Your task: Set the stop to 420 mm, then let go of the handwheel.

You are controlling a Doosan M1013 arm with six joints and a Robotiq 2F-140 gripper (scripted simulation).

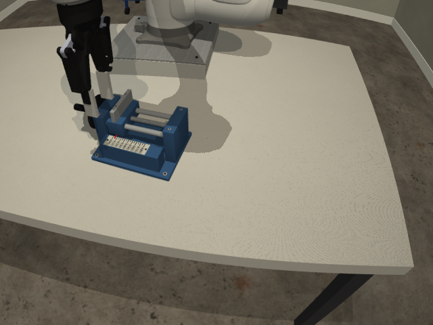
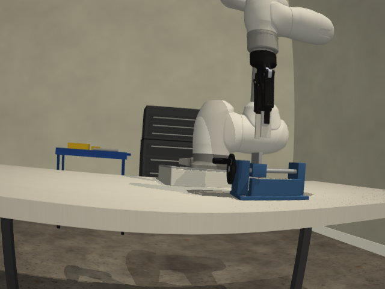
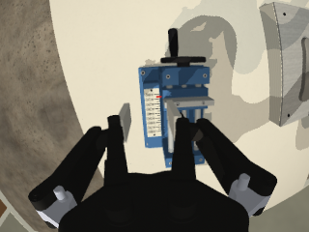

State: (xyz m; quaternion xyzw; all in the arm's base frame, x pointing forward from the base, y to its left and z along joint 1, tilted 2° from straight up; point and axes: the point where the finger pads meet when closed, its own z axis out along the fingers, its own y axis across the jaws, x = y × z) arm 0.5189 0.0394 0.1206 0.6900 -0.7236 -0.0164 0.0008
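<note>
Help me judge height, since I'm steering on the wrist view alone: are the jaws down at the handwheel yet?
Observer: No. From the exterior view the jaws hang well above the handwheel, nothing between them.
Operator: Where on the wheel is the crank handle?
Observer: At its upper rim; the crank handle points level, away from the blue fixture.
Operator: Are the jaws straight over the wheel?
Observer: No, they hang over the stop carriage, on the fixture side of the wheel.

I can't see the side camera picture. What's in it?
A white robot arm's black gripper hangs open above a blue sliding-stop fixture on a pale table, holding nothing. A black handwheel sticks out of the fixture's left end, untouched.
</note>
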